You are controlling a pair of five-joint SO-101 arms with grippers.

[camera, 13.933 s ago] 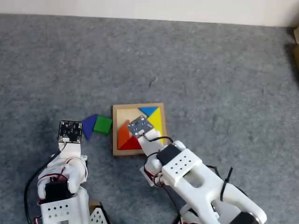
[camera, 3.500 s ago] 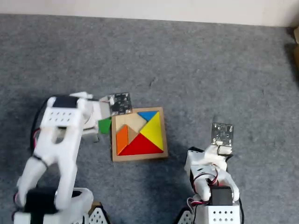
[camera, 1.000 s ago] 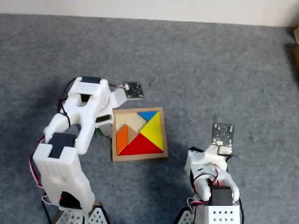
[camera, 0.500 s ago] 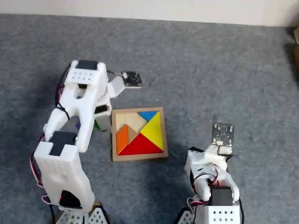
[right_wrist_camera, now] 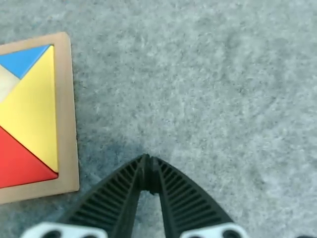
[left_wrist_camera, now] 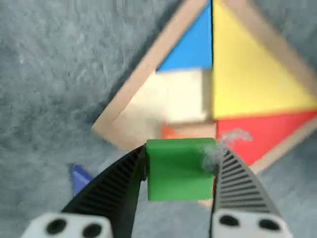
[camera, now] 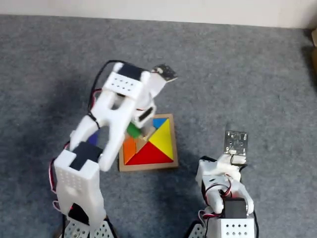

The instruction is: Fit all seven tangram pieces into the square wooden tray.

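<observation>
At the middle of the grey tabletop [camera: 237,69] lies the square wooden tray [camera: 148,167]. In it a yellow triangle [camera: 162,141] sits toward 3 o'clock, a red triangle [camera: 148,156] along the 6 o'clock edge, a light blue triangle [camera: 158,121] at the 1 o'clock corner, and an orange piece [camera: 129,148] toward 8 o'clock. A patch of bare wood [left_wrist_camera: 168,99] shows between the light blue triangle and the orange piece.

The left arm [camera: 109,114] comes in from 7 o'clock and hangs over the tray's 10 o'clock part. Its left gripper [left_wrist_camera: 179,151] is clamped on the green square [left_wrist_camera: 178,168], one finger on each of two opposite sides. The square is held clear of the tray, above the edge near the orange piece. In the high view the green square [camera: 132,131] peeks out under the arm. A dark blue piece [left_wrist_camera: 79,176] lies on the tabletop just outside the tray, at about 9 o'clock of it.

The right arm [camera: 223,188] stands at 4 o'clock of the tray, well apart from it. Its right gripper [right_wrist_camera: 148,171] points at the bare tabletop, fingers pressed together with nothing between them.
</observation>
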